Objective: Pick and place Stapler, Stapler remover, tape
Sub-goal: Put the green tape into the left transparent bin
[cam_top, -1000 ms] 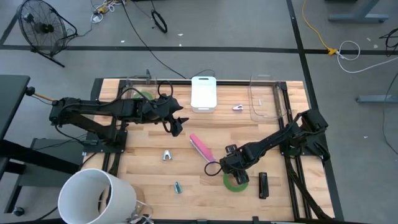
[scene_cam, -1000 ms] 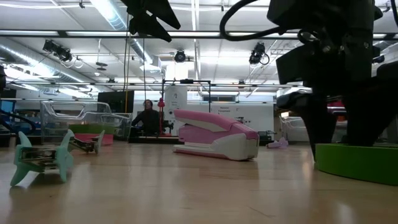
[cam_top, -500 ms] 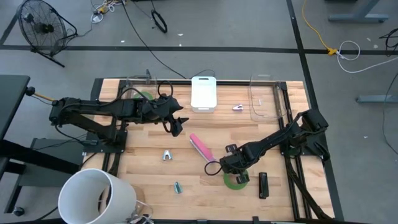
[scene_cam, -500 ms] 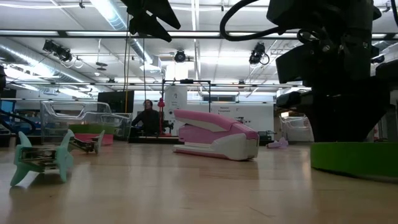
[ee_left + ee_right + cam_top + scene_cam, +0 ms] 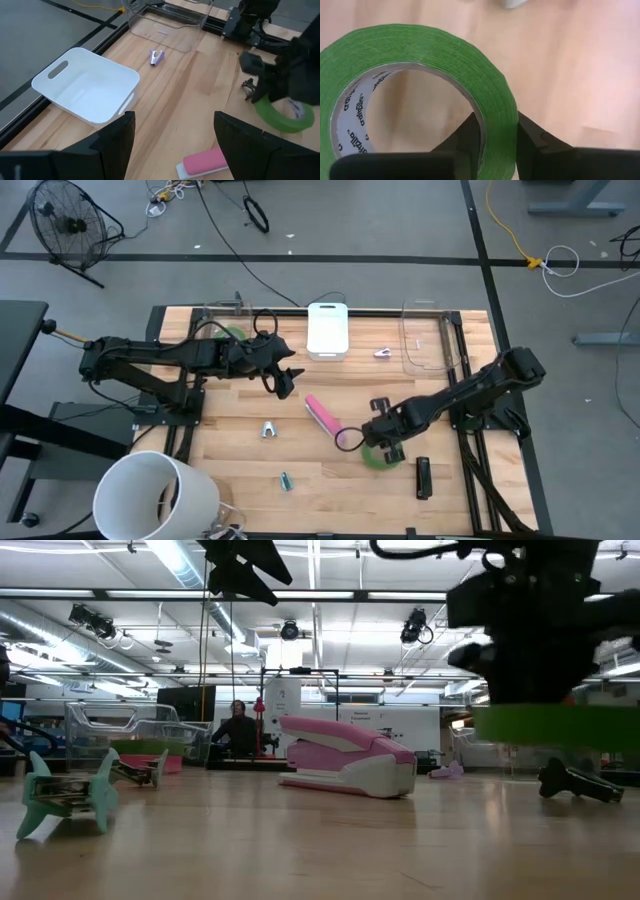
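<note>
My right gripper [image 5: 385, 442] is shut on a green tape ring [image 5: 374, 457], which hangs above the table in the low view [image 5: 555, 725]. The pink stapler [image 5: 322, 416] lies flat on the wood just to its left. A teal staple remover [image 5: 268, 429] stands on the table near the middle, and it also shows in the low view [image 5: 65, 795]. A second green ring [image 5: 232, 335] lies in a clear box at the far left. My left gripper [image 5: 283, 380] is open and empty, high above the table's middle. My right gripper holds the green ring by its wall [image 5: 497, 132], with one finger [image 5: 470, 137] inside the open centre and the other finger [image 5: 530, 137] outside. The fingers point down at it from above. The ring hangs about level, lifted clear of the table.
A white bin [image 5: 327, 330] stands at the far middle and a clear box [image 5: 430, 335] at the far right. A small purple piece [image 5: 383, 352] lies between them. A black object [image 5: 423, 477] and a small teal piece [image 5: 286, 480] lie near the front. A white bucket [image 5: 155, 495] stands at the near left.
My right gripper has gone up with the green tape ring. The ring lay flat on the table a second ago and now hangs clear above it, still about level.
</note>
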